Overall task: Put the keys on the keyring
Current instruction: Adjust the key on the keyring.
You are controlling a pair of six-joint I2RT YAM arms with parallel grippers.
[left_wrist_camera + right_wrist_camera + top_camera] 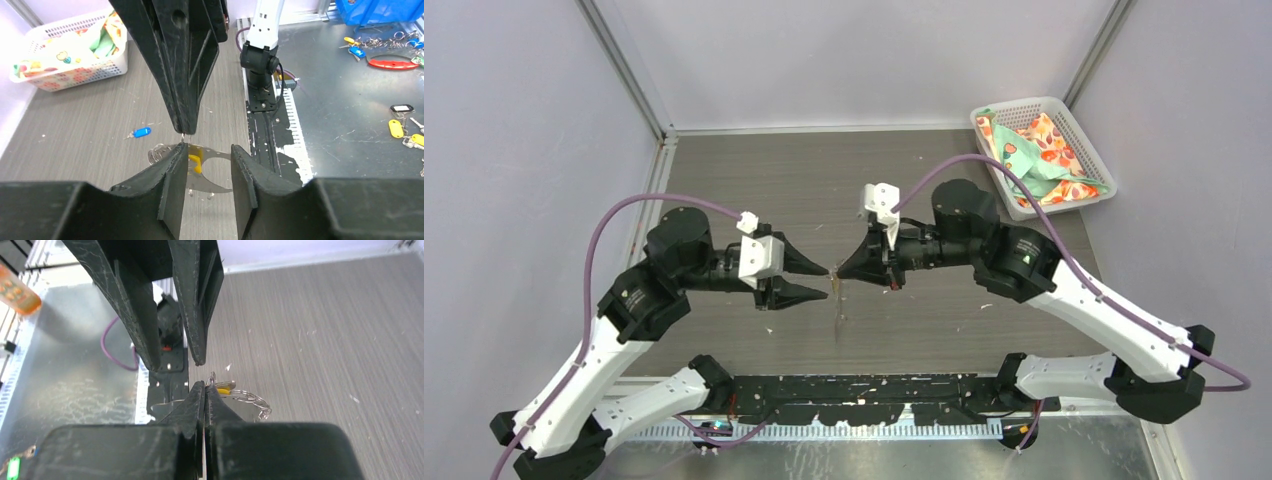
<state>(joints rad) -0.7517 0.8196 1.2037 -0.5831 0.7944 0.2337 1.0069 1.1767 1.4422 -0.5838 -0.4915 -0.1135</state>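
Observation:
My two grippers meet tip to tip above the middle of the table. The right gripper (840, 271) (204, 384) is shut on a small wire loop of the keyring (212, 184), whose grey curved band and ring coils (252, 401) hang below its tips. The yellow-headed key (195, 163) (226, 389) hangs with the keyring. My left gripper (824, 281) (208, 148) stands open around the key, whose head is close to the left finger. The blue-headed key (142, 132) lies alone on the table beyond.
A white basket (1044, 155) (65, 55) holding patterned cloth stands at the back right corner. Past the table's near edge, the metal bench carries several spare keys and tags (400, 125) and a red tool (392, 64). The right arm's base (260, 60) is bolted there.

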